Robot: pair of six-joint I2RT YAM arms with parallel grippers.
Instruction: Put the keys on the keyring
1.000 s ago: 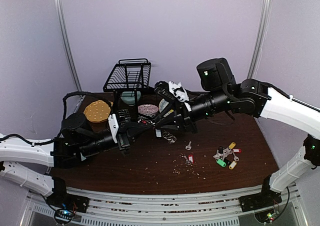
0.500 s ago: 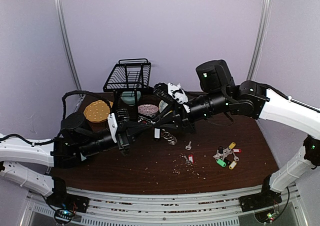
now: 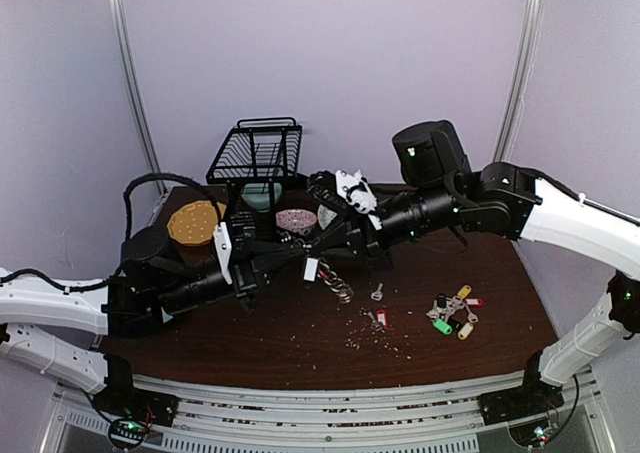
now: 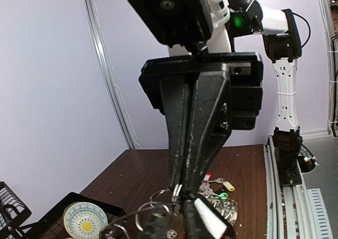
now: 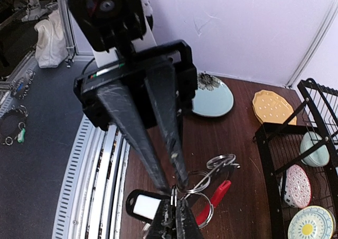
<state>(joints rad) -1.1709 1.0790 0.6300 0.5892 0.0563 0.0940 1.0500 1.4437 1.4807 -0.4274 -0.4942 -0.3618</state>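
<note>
My left gripper (image 3: 298,263) and right gripper (image 3: 322,261) meet tip to tip above the table's middle. The right gripper (image 5: 172,210) is shut on a silver split ring (image 5: 173,194) of the keyring (image 3: 338,285), whose red arc (image 5: 216,197) and rings hang below. The left gripper (image 4: 190,207) is shut beside a key's black tag with a white label (image 5: 142,204), seemingly on it. A cluster of coloured-tag keys (image 3: 452,313), a bare silver key (image 3: 377,293) and a red-tag key (image 3: 379,319) lie on the table.
A black wire rack (image 3: 255,153) stands at the back, with a yellow plate (image 3: 194,221) and a pink plate (image 3: 295,219) near it. Crumbs (image 3: 385,341) are scattered near the loose keys. A round pale plate (image 5: 211,99) shows in the right wrist view.
Both grippers stay joined and have barely moved. The keyring now hangs lower and more stretched out below them. The loose keys have not moved.
</note>
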